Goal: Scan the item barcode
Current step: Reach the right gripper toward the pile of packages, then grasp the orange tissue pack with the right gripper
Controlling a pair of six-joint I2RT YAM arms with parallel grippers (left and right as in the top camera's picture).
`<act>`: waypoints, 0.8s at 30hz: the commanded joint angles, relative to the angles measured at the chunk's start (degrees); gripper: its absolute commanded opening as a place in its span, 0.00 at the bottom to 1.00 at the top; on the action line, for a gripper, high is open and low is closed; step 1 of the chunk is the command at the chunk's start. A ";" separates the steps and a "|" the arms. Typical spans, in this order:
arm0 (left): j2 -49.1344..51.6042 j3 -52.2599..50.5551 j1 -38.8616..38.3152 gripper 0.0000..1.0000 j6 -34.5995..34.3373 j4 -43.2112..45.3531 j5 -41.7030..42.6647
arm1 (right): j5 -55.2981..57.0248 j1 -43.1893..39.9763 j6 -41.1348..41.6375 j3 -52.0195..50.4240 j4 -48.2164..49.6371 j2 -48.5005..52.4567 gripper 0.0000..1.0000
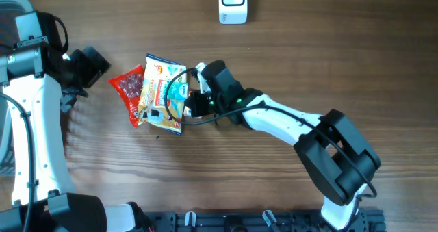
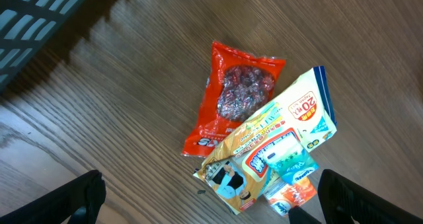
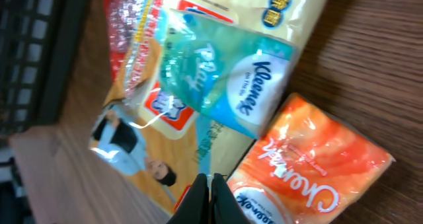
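A pile of packets lies left of the table's middle: a yellow snack bag (image 1: 159, 81) (image 2: 271, 138), a red packet (image 1: 129, 87) (image 2: 234, 95) partly under it, a teal Kleenex pack (image 2: 294, 163) (image 3: 225, 85) on top, and an orange Kleenex pack (image 2: 294, 192) (image 3: 310, 171) beside that. My right gripper (image 1: 188, 105) (image 3: 209, 197) is down at the pile's right edge, shut, its fingertips pressed together where the orange pack meets the yellow bag. I cannot tell whether any wrapper is pinched. My left gripper (image 1: 85, 66) (image 2: 211, 207) hangs open left of the pile, holding nothing. No barcode shows.
A white scanner-like device (image 1: 233, 4) stands at the back edge of the wooden table (image 1: 308, 54). A dark slatted object (image 2: 33, 12) lies at the far left. A black rail (image 1: 260, 222) runs along the front edge.
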 commanded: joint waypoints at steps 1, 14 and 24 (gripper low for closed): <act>0.13 0.00 0.17 1.00 -0.50 0.02 0.46 | 4.24 0.17 5.55 0.85 0.35 2.69 0.04; 0.13 0.00 0.17 1.00 -0.50 0.02 0.46 | 14.67 -7.78 7.82 0.81 -18.82 -2.27 0.04; 0.13 0.00 0.17 1.00 -0.50 0.02 0.46 | 17.53 -10.08 0.22 0.81 -26.36 -14.27 0.14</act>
